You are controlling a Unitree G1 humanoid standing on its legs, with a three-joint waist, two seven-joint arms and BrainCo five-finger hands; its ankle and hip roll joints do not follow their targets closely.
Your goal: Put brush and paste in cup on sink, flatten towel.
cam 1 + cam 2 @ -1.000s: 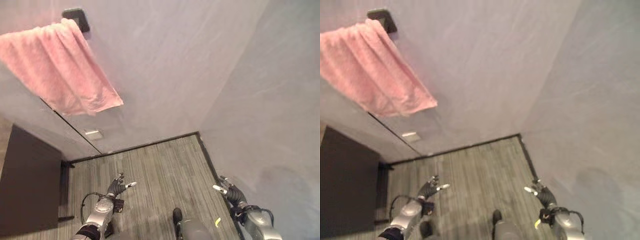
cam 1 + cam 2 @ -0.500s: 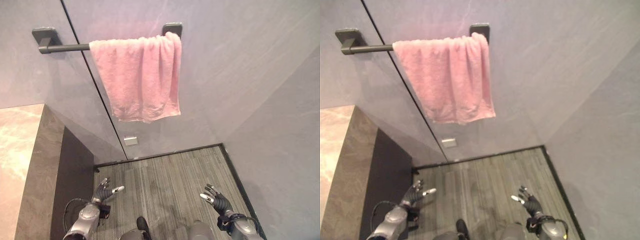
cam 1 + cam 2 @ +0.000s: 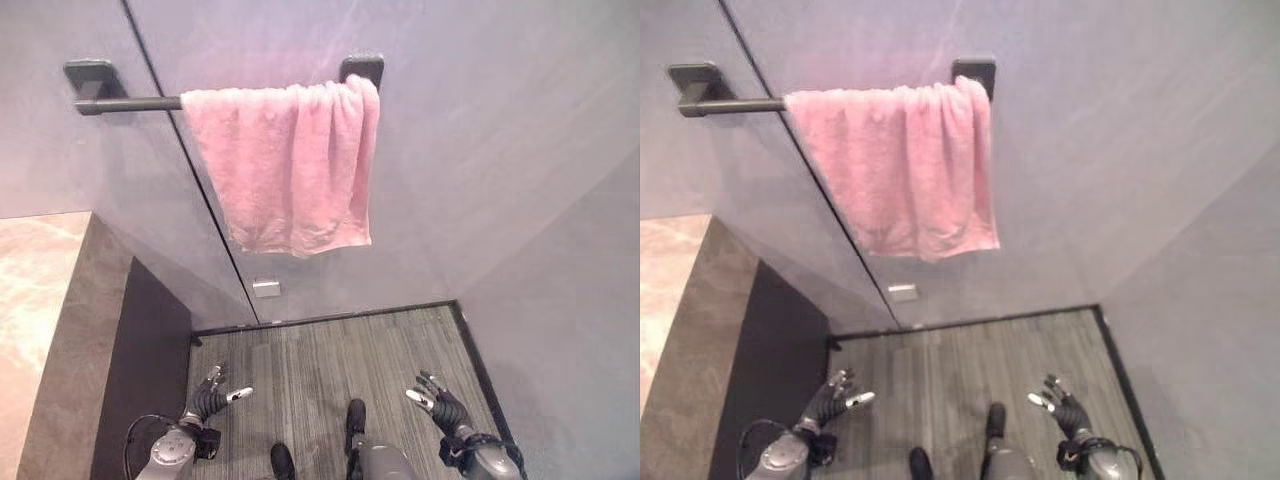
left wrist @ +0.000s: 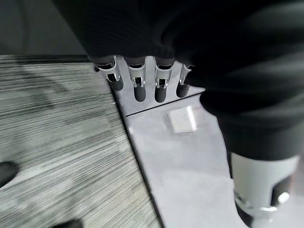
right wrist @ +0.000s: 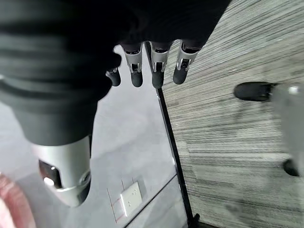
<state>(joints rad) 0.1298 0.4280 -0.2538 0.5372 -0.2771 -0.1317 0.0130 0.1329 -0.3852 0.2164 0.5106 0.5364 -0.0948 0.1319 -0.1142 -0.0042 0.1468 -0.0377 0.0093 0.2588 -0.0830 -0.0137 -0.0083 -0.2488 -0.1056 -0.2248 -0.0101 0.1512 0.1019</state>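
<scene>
Towel: a pink towel (image 3: 285,165) hangs over a dark rail (image 3: 128,103) on the far wall, bunched toward the rail's right end, against the right bracket (image 3: 362,67).
Towel axis: its long side drops straight down from the rail; the rail runs left to right; the lower hem is uneven, with vertical folds near the right edge.
Rail: the left stretch is bare up to the left bracket (image 3: 88,76).
Hidden or cut off: the stone counter (image 3: 40,300) at the left is cut by the picture's edge, so what stands on it cannot be told.
Left hand (image 3: 213,398): low at the near left over the striped floor (image 3: 320,360), fingers spread and relaxed, holding nothing.
Right hand (image 3: 440,400): low at the near right, fingers likewise spread and loose, empty.
Both hands: well apart from the towel.
Wall: a small pale plate (image 3: 266,288) sits low on it, below the towel.
</scene>
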